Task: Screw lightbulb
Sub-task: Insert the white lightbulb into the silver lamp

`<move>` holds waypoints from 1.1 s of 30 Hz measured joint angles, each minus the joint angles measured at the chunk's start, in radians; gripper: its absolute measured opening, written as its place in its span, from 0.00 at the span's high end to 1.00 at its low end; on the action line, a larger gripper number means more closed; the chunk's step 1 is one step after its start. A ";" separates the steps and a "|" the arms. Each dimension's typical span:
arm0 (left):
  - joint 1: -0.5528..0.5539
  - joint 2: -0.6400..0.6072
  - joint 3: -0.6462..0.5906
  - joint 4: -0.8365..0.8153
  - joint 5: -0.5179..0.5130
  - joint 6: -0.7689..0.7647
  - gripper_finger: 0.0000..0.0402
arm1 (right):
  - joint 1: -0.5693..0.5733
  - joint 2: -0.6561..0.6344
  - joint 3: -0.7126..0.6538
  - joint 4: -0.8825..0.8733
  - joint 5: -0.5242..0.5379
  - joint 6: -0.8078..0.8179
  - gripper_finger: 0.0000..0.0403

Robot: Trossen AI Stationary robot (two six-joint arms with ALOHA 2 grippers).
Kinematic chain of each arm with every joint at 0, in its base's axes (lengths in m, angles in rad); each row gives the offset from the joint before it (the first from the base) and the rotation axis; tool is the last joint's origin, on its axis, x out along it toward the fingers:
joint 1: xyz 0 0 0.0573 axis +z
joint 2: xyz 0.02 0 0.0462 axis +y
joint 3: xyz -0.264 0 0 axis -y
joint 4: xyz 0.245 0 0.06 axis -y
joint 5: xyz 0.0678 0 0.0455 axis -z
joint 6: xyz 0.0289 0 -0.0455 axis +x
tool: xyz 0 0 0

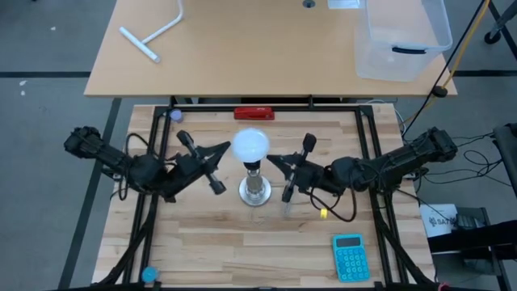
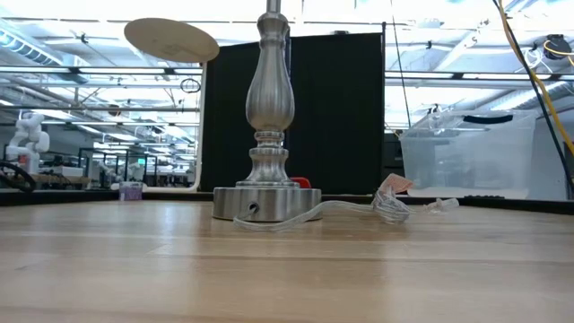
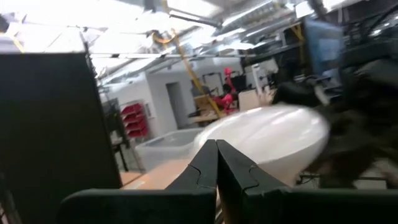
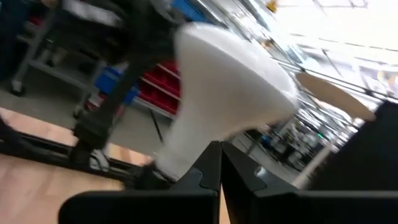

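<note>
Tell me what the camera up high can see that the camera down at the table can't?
Only the high view shows the round white lightbulb on top of the lamp, both shut grippers, left and right, beside it, and the turquoise calculator. Only the low view shows the lamp's curvy silver stem and its clear cord on the wood. Both show the silver lamp stand and the clear plastic bin.

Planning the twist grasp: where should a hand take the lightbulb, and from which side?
Grip the lightbulb across its round white dome, coming in level from the side. It sits on top of the lamp stand, narrow neck down, so the dome's widest band is probably the surest hold for turning.
</note>
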 joint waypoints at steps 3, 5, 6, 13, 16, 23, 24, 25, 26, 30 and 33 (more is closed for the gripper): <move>-0.042 0.000 0.000 0.017 0.013 0.038 1.00 | -0.020 0.000 0.000 0.031 0.007 -0.001 1.00; -0.059 0.000 0.000 0.006 0.032 0.038 1.00 | -0.037 0.000 0.000 0.067 0.007 -0.002 1.00; -0.064 0.002 0.000 -0.002 0.036 0.036 1.00 | -0.045 0.000 0.000 0.084 0.007 -0.002 1.00; -0.084 0.003 0.000 -0.016 0.063 0.013 1.00 | -0.087 -0.001 0.000 0.194 0.000 -0.035 1.00; -0.068 0.003 0.000 -0.020 0.070 0.004 1.00 | -0.097 -0.001 0.000 0.214 -0.042 -0.044 1.00; -0.021 0.003 0.001 -0.093 0.088 -0.083 1.00 | -0.097 -0.001 0.000 0.222 -0.102 -0.045 1.00; -0.016 0.003 0.001 -0.096 0.090 -0.090 1.00 | -0.097 -0.001 0.000 0.222 -0.105 -0.046 1.00; -0.009 0.003 0.001 -0.096 0.093 -0.095 1.00 | -0.097 -0.001 0.000 0.222 -0.107 -0.047 1.00; -0.006 0.003 0.001 -0.096 0.100 -0.097 1.00 | -0.097 -0.001 0.000 0.219 -0.109 -0.047 1.00; 0.006 0.002 0.001 -0.102 0.107 -0.101 1.00 | -0.096 -0.004 0.000 0.197 -0.119 -0.046 1.00; 0.013 0.002 0.002 -0.117 0.107 -0.115 1.00 | -0.089 -0.005 0.000 0.186 -0.119 -0.046 1.00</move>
